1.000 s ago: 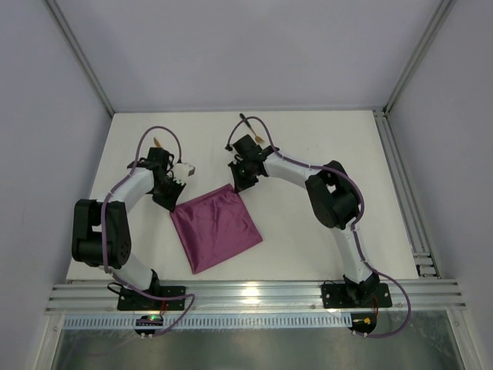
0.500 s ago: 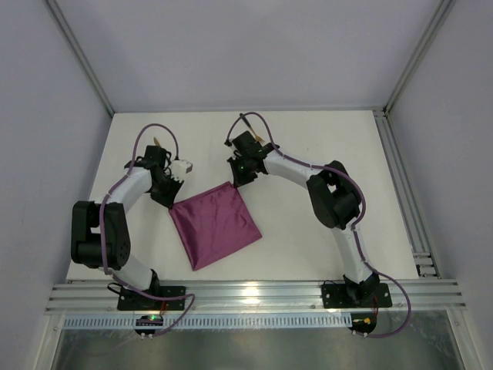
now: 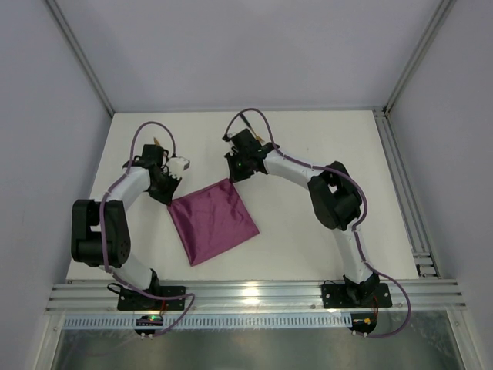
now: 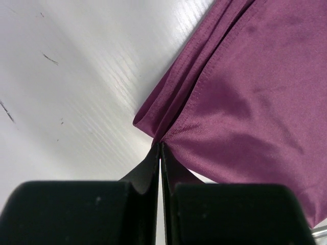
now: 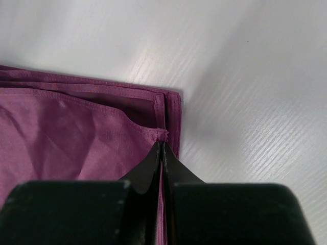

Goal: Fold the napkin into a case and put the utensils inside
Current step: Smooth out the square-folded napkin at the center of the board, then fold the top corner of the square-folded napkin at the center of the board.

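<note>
Lying folded into a tilted square near the middle of the white bench: soft magenta-purple cloth napkin. Left hand: fingers pressed together, pinching the cloth's left corner. Right hand: fingers pressed together, pinching the top layer at the far corner, lower layers flat beneath.

The left arm and right arm have white links, black joints, looping purple cables.
</note>
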`<state>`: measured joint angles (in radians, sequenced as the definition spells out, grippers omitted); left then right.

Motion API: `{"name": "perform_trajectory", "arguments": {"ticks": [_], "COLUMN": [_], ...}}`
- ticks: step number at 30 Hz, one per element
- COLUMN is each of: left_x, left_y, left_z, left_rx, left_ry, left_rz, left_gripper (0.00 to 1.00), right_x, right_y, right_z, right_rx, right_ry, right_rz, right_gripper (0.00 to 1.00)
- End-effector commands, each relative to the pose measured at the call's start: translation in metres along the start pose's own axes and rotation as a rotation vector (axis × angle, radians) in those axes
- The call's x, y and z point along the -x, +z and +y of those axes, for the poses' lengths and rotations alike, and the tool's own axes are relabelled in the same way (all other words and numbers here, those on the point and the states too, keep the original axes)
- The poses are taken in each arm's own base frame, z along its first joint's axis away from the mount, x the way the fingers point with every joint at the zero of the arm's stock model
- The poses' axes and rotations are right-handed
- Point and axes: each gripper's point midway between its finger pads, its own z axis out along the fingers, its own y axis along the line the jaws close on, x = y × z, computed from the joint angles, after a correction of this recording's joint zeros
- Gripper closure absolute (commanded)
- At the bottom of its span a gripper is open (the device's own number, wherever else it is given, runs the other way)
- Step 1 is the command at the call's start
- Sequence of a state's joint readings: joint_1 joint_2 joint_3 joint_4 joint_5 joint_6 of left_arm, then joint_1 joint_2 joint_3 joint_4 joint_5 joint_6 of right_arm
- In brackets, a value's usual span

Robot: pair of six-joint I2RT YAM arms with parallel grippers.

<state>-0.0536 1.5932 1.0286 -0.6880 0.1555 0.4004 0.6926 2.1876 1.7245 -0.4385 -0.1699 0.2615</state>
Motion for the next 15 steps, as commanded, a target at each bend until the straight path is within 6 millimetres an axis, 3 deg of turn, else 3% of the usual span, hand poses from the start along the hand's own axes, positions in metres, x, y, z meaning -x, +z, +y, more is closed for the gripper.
{"name": "perform_trajectory", "arguments": {"ticks": [1,5,15], "left_x": [0.014,0.012,0.018], "left_y": [0.005,0.022,0.029], "left_z": [0.019,0.023,0.024], "left_rx": [0.051,0.045,0.04], "left_ry": [-0.008,-0.015,-0.024], "left_rz": [-0.038,-0.013,-0.027], "left_gripper": [1.0,1.0,0.96], "right_x": [0.036,0.033,0.044], "right_y": [-0.007,0.006,-0.005], "right_z": [0.01,0.003,0.011], "right_rx": [0.004,-0.023,-0.026], "right_ry": [0.0,0.015,-0.008], "right_rz": [-0.11,-0.1,-0.157], "right_gripper": [0.96,0.96,0.96]}}
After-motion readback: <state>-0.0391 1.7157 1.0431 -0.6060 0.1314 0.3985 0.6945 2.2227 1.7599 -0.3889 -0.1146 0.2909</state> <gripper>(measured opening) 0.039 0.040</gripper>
